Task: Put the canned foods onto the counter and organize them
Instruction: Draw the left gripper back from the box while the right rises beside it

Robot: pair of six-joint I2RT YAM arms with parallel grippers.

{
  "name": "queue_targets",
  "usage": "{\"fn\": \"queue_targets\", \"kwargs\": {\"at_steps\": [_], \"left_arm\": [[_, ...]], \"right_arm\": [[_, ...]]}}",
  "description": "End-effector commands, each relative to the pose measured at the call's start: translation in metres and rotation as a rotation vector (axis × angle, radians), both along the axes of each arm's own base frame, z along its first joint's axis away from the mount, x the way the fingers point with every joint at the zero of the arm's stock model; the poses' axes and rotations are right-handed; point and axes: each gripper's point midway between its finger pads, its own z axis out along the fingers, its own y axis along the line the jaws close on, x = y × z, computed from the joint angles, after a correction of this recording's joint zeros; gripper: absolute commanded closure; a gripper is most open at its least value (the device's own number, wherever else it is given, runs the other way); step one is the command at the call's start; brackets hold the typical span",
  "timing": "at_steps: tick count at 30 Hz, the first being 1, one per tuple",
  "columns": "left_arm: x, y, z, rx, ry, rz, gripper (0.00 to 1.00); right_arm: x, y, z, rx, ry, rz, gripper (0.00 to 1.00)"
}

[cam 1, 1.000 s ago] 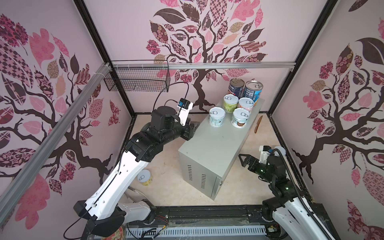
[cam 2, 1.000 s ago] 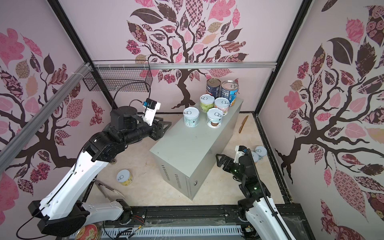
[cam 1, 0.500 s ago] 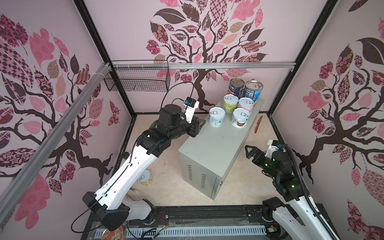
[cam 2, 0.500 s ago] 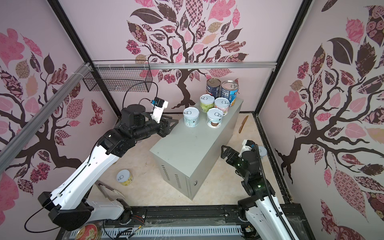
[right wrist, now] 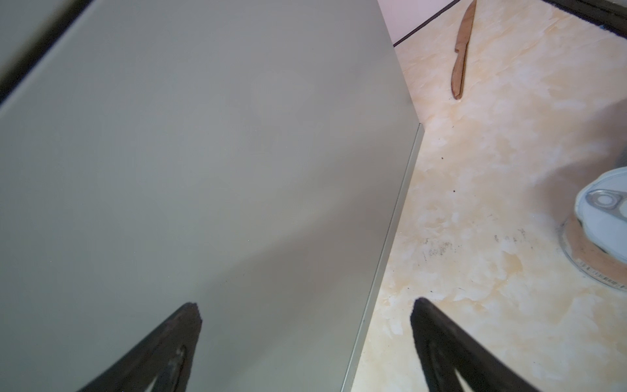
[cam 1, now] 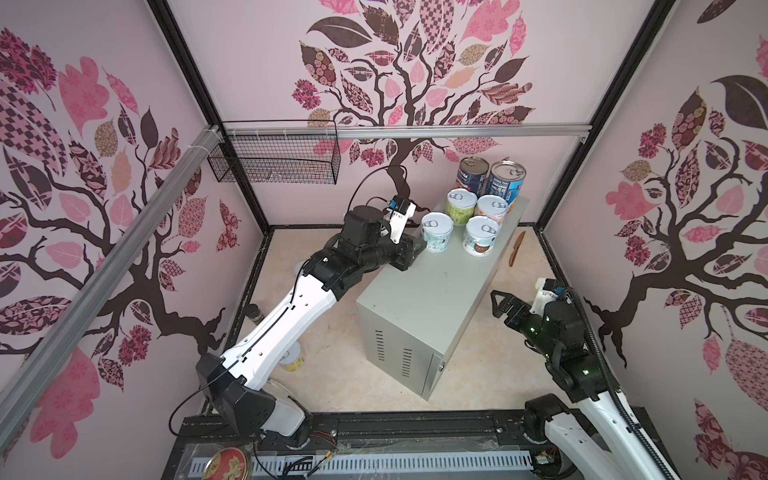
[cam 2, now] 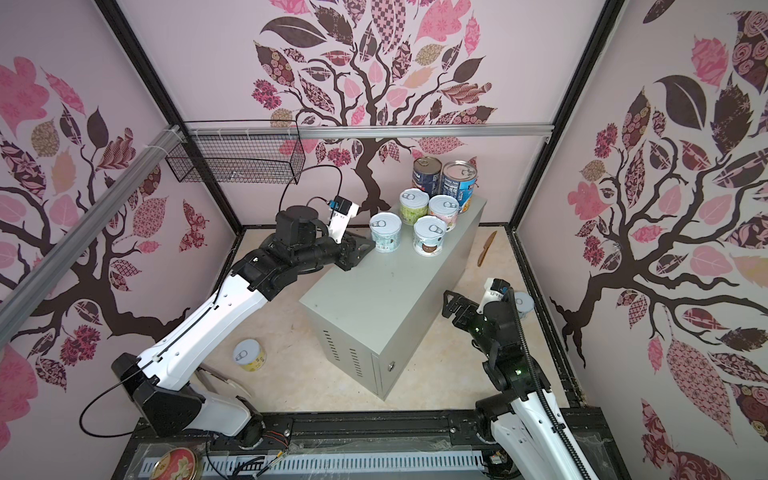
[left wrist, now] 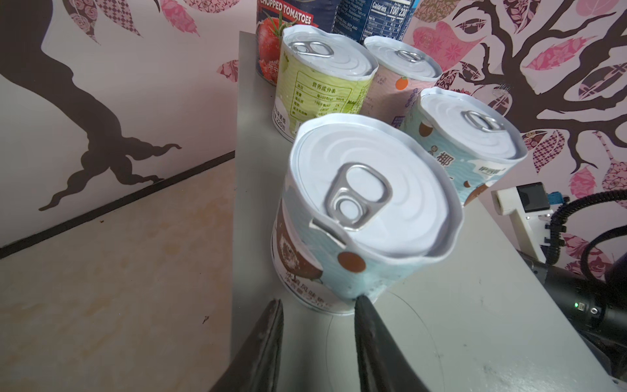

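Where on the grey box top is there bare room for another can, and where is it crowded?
Bare: the grey metal box top, from the light-blue cans to its vented end. Crowded: the far end, six in pairs back to the tall cans, with the left hand at one light-blue can's base.

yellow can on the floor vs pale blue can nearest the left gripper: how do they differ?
Place: the pale blue can stands on the counter; the yellow can stands on the floor, left of the counter in both top views.
Label: pale blue with brown coconut art versus yellow.
Company: the pale blue can sits among other cans; the yellow can stands alone.
Shared: both are short and upright, with silver pull-tab lids up.
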Motion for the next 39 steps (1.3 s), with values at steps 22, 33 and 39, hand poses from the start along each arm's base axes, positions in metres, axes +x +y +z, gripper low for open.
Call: {"fn": "queue_targets", "kwargs": {"at_steps": [22,33,39], "left_arm": [[-0.001,-0.050,0.022,-0.018,-0.051,-0.085,0.63],[-0.041,-0.002,0.056,-0.062,-0.073,0.013,0.36],[-0.070,0.046,0.059,-0.067,-0.095,0.107,0.21]], "right_arm": [[-0.006,0.000,0.014,-0.040,-0.053,0.011,0.00],[0.001,-0.043,0.000,-0.180,0.121,-0.225,0.00],[0.003,-0.059,-0.009,-0.218,0.181,-0.327,0.00]]}}
